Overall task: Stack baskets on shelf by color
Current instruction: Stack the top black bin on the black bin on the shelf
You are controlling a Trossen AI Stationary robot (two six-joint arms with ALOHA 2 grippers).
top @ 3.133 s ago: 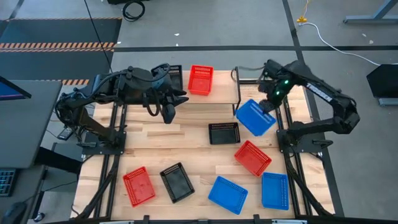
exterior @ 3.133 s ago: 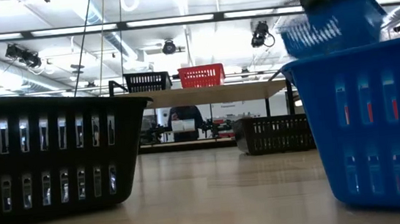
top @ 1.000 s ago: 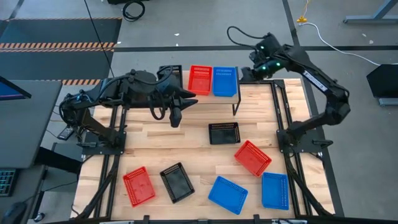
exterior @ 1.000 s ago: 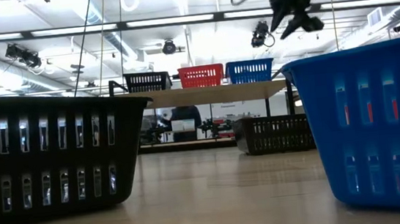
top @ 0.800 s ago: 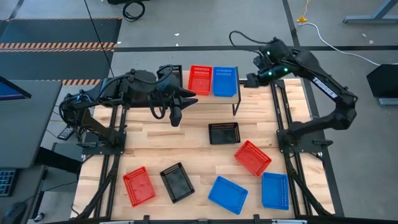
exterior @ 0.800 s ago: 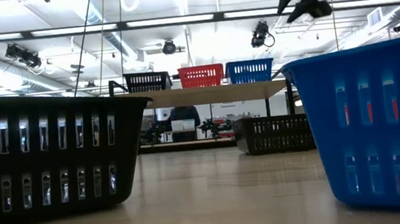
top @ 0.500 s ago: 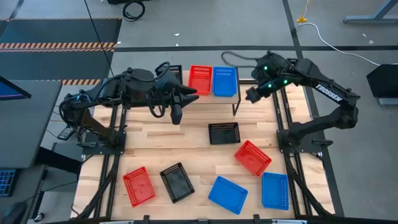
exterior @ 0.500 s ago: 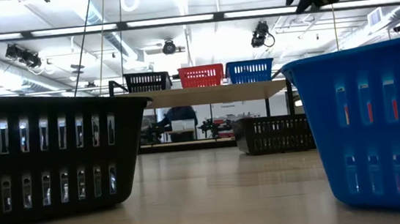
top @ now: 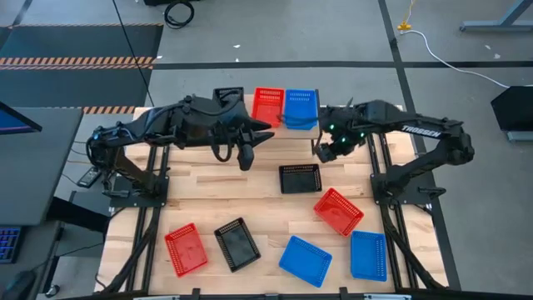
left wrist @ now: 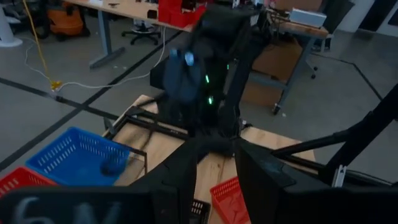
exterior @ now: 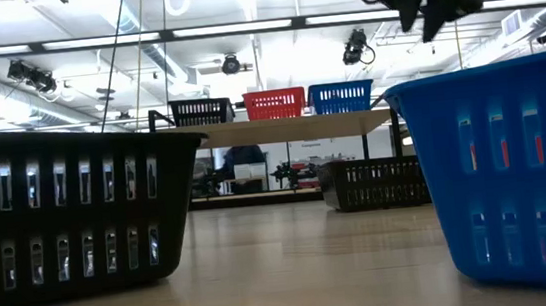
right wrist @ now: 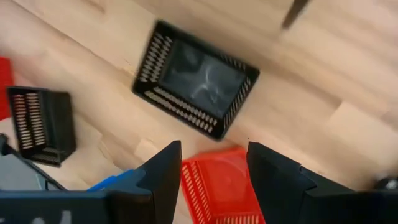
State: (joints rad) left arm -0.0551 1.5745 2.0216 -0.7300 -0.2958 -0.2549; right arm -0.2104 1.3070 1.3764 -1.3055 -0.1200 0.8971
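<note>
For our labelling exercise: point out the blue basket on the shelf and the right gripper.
blue basket on the shelf [top: 301, 109]: high view, on its mesh floor.
right gripper [top: 323, 153]: high view, between its fingertips.

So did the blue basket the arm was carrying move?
Yes. The blue basket now sits on the shelf beside the red basket; earlier it hung right of the shelf.

blue basket [top: 301, 108]: now on the shelf [top: 309, 127] beside the red basket [top: 268, 106], no longer carried | right pincer [top: 323, 153]: empty, fingers apart, now off the shelf over the worktop [top: 266, 179] near the black basket [top: 300, 177] | left pincer [top: 247, 158]: slightly shifted
</note>
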